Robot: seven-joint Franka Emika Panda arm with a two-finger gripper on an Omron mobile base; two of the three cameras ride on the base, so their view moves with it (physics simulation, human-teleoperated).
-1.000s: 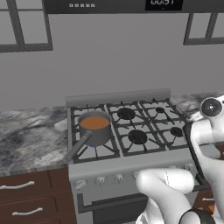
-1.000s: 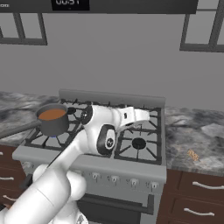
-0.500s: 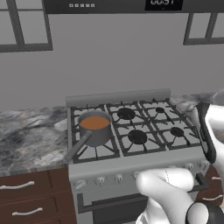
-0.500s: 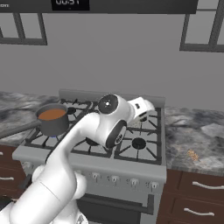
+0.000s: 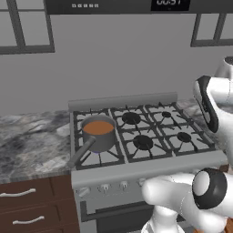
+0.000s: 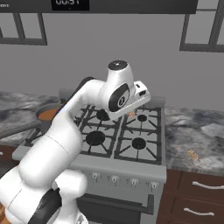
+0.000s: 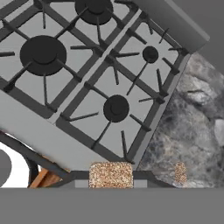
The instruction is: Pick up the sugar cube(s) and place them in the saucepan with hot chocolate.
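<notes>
- Hand view looks down over the right side of the stove (image 7: 87,87), and a speckled brown sugar cube (image 7: 111,174) sits at the bottom of the frame, right where the fingertips come up. The hand is nearly shut, and I judge it is clamped on that cube.
- A second cube (image 7: 180,172) lies on the marble tabletop (image 7: 192,131) just right of the stove, so at least one more trip looks due.
- In the right base view the hand (image 6: 139,92) is raised above the back right burners, a small brown speck (image 6: 131,114) under it that is likely the held cube.
- The saucepan (image 5: 98,133) of hot chocolate stands on the front left burner, handle pointing toward the front, well apart from the hand.
- Risk: the grip on a small cube may be shallow; a fast swing across could shake it loose onto the grates.
- Risk: letting go too early or off-centre would put the cube on the rim or the burner.
- Risk: coming in low could knock the handle and slop the drink.
</notes>
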